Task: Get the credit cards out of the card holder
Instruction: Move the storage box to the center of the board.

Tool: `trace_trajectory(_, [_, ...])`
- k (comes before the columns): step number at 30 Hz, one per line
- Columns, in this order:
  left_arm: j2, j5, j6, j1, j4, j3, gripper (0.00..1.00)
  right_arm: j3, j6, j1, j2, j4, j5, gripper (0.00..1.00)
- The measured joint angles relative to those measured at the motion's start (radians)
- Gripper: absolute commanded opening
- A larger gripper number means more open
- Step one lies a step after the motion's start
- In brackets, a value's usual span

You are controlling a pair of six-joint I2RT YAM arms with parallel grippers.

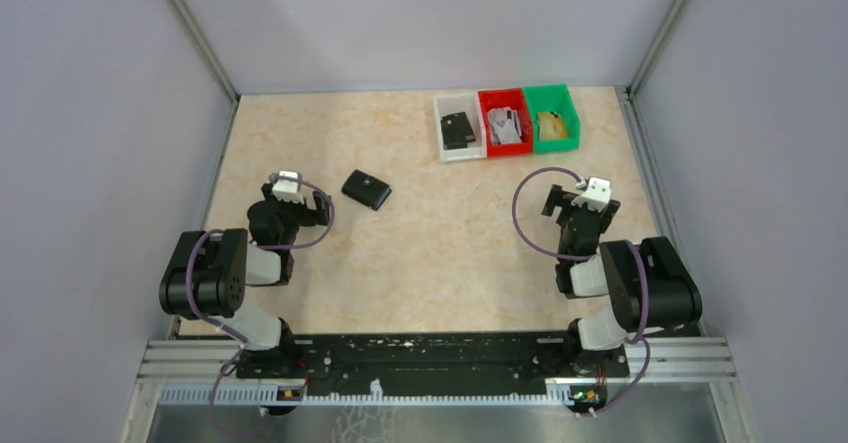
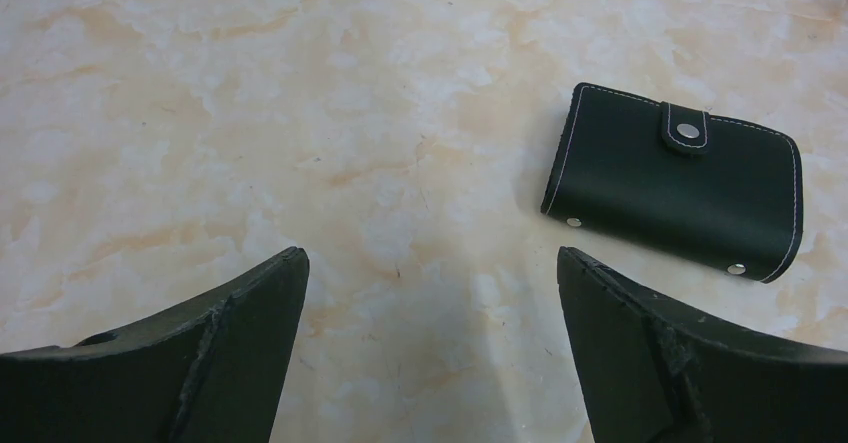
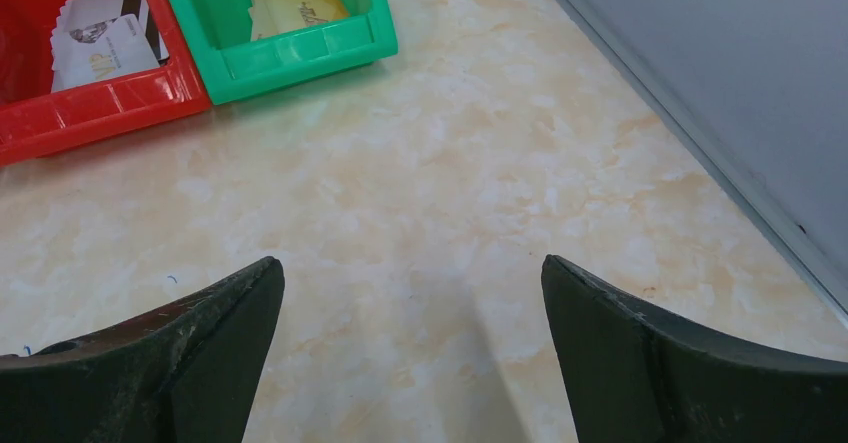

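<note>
The black card holder [image 1: 366,189] lies closed and snapped on the table, right of my left gripper [image 1: 300,195]. In the left wrist view the card holder [image 2: 672,178] sits ahead and to the right of my open, empty left gripper [image 2: 432,263]. No card shows in it. Grey-white cards [image 1: 506,123] lie in the red bin and gold cards [image 1: 553,125] in the green bin; both also show in the right wrist view, grey-white cards [image 3: 105,38] and gold cards [image 3: 295,5]. My right gripper [image 1: 583,201] is open and empty, as the right wrist view [image 3: 412,268] shows.
Three bins stand in a row at the back right: a white bin [image 1: 446,145] with black cards [image 1: 458,129], a red bin [image 1: 500,96] and a green bin [image 1: 551,92]. Grey walls enclose the table; the right wall's edge [image 3: 700,153] runs close to my right gripper.
</note>
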Motion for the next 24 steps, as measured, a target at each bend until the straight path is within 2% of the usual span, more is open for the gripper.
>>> trace_trajectory(13, [-0.003, 0.0, 0.0, 0.0, 0.002, -0.001, 0.99, 0.0, 0.0, 0.0, -0.002, -0.001, 0.001, 0.99])
trace_trajectory(16, [-0.047, 0.002, -0.001, 0.001, -0.021, -0.002, 0.99, -0.008, -0.001, 0.0, -0.041, -0.021, -0.002, 0.99])
trace_trajectory(19, [-0.148, 0.019, 0.011, 0.003, -0.214, 0.089, 0.99, -0.005, 0.005, 0.015, -0.148, -0.111, 0.032, 0.99])
trace_trajectory(24, [-0.219, 0.129, 0.055, 0.048, -0.554, 0.368, 0.99, 0.095, 0.07, 0.02, -0.344, -0.406, 0.095, 0.99])
